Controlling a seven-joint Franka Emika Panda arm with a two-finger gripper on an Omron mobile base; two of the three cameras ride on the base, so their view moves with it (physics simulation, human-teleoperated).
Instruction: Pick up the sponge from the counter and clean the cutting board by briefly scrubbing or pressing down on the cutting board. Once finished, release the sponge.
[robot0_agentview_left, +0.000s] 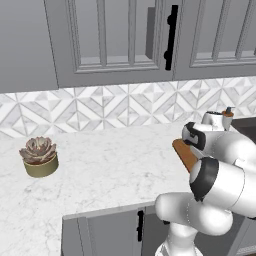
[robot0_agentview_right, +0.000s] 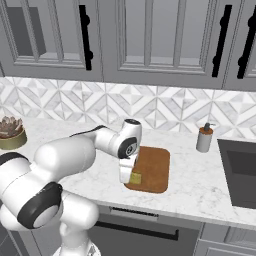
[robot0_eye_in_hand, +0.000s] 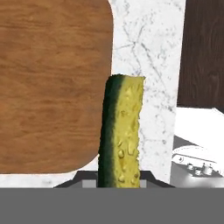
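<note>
Far to the left on the counter (robot0_agentview_left: 115, 165) sits a small olive pot holding a pinkish succulent (robot0_agentview_left: 38, 156), well apart from everything else. Moving right, the white arm reaches forward and bends down over the near left part of the cutting board (robot0_agentview_right: 152, 167), an orange-brown slab with rounded corners lying flat on the marble close to the front edge. The gripper (robot0_agentview_right: 128, 175) hangs low there, and from where I stand its fingers are pinched onto the sponge (robot0_agentview_right: 135, 178), whose yellow face shows just beside the hand, right at the board's near left corner. Through the hand camera the sponge (robot0_eye_in_hand: 121, 135) stands up between the fingertips on its narrow side, dark green layer on one face and pitted yellow on the other, with the board's wood grain spreading off to one side and veined marble behind it (whether the sponge actually touches the wood I can't tell). Further right a soap dispenser (robot0_agentview_right: 204, 138) stands near the tiled wall, and beyond it the dark sink (robot0_agentview_right: 239, 172) is set into the worktop.
</note>
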